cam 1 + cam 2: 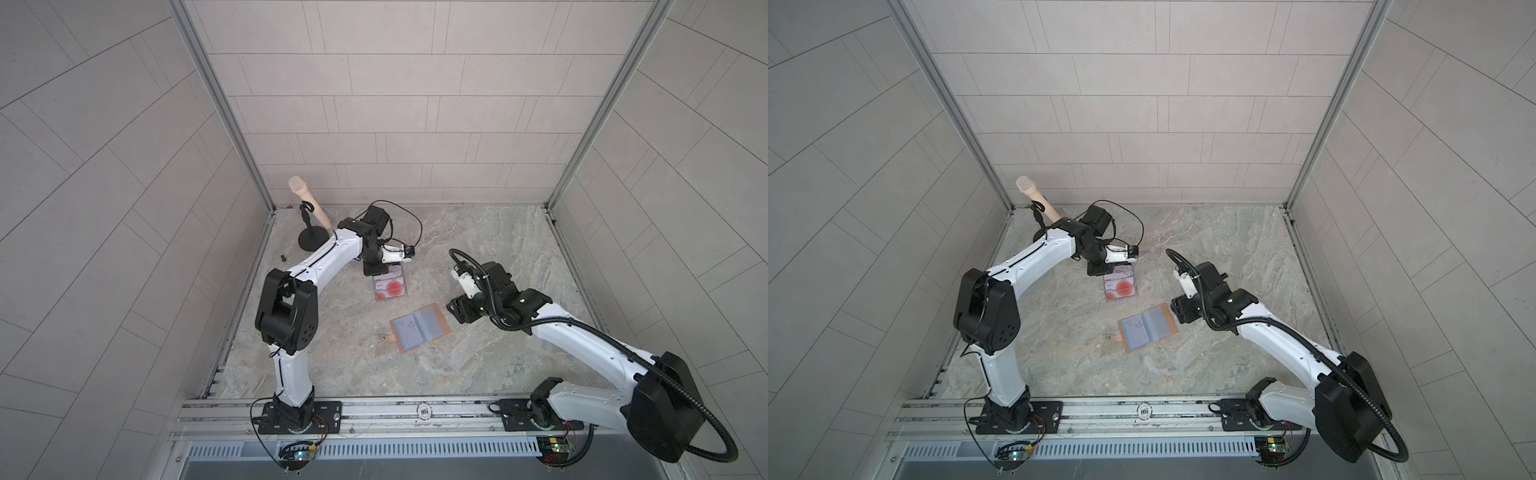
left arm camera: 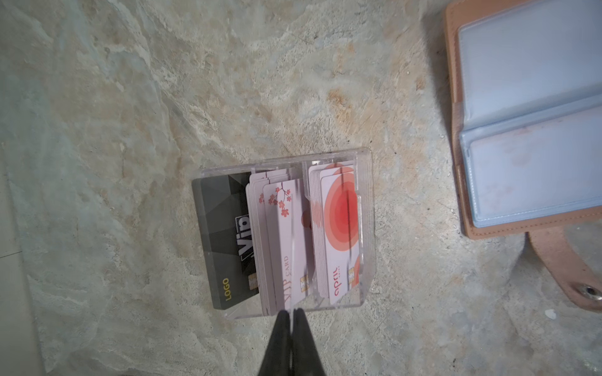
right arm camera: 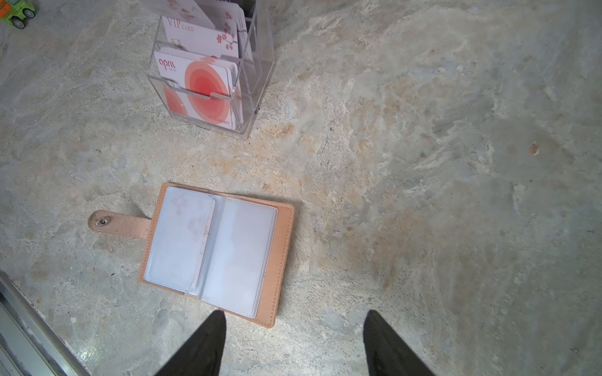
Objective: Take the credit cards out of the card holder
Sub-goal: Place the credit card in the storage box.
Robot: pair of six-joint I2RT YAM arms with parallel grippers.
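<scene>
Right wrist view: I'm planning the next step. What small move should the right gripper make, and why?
Probably ease the open right gripper forward over the tan card wallet: it lies open just ahead, and a blossom-print card shows faintly inside it.

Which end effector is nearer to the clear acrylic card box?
Left. The left end effector sits shut at the rim of the acrylic card box. The right end effector hangs open beside the open wallet, apart from the box.

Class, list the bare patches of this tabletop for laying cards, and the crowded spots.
Free: stone tabletop between back wall and right gripper; also between open tan leather card holder and front rail. Crowded: around clear acrylic card box, by left gripper.
</scene>
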